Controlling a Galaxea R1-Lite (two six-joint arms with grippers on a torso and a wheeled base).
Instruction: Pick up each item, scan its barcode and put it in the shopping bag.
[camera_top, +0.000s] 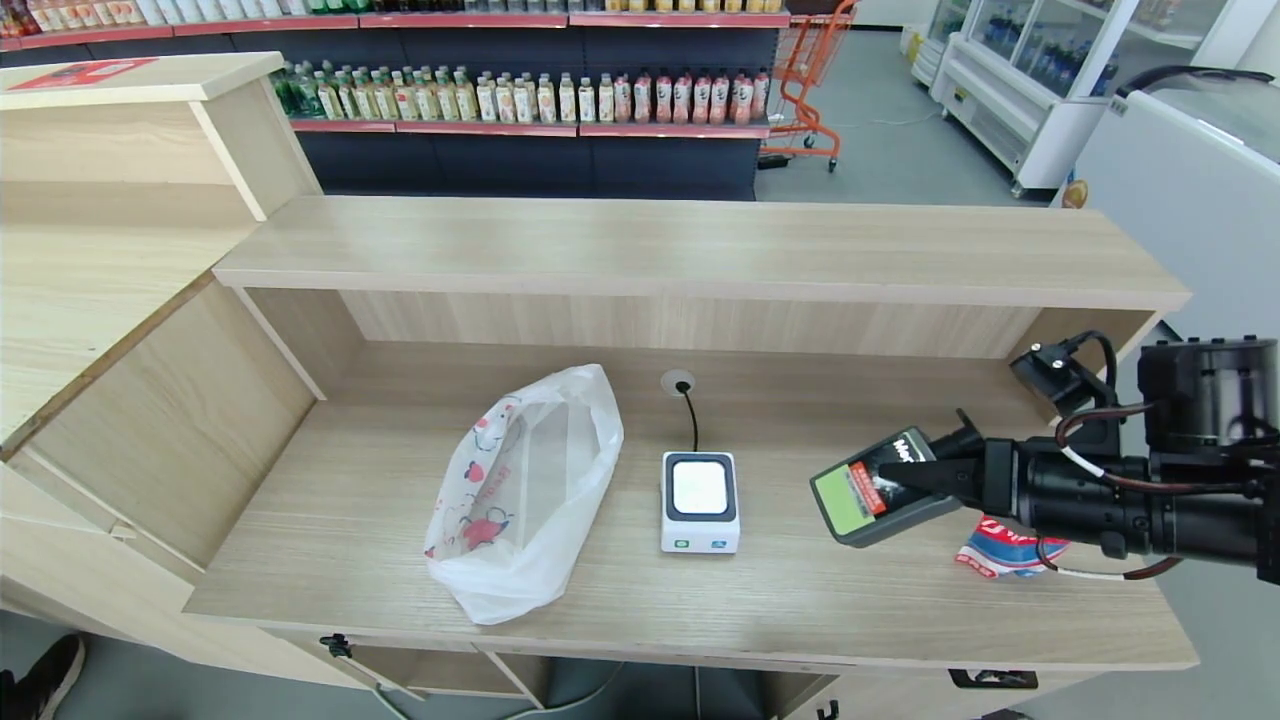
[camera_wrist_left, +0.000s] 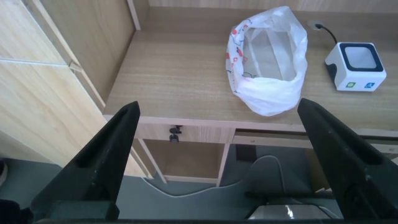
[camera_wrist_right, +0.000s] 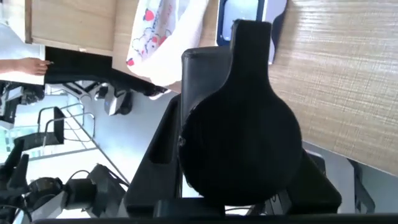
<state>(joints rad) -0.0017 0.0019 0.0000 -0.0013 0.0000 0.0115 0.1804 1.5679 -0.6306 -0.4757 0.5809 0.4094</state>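
Note:
My right gripper is shut on a dark grey box with a green end and a red label. It holds the box above the counter, right of the white barcode scanner. In the right wrist view the box blocks the middle of the scene, with the scanner and bag beyond it. The translucent shopping bag with red prints lies open on the counter, left of the scanner. My left gripper is open and holds nothing, above and in front of the counter's front edge, with the bag ahead of it.
A red, white and blue packet lies on the counter under my right arm. A raised wooden ledge runs along the back and a side wall closes the left. The scanner's cable runs to a hole behind it.

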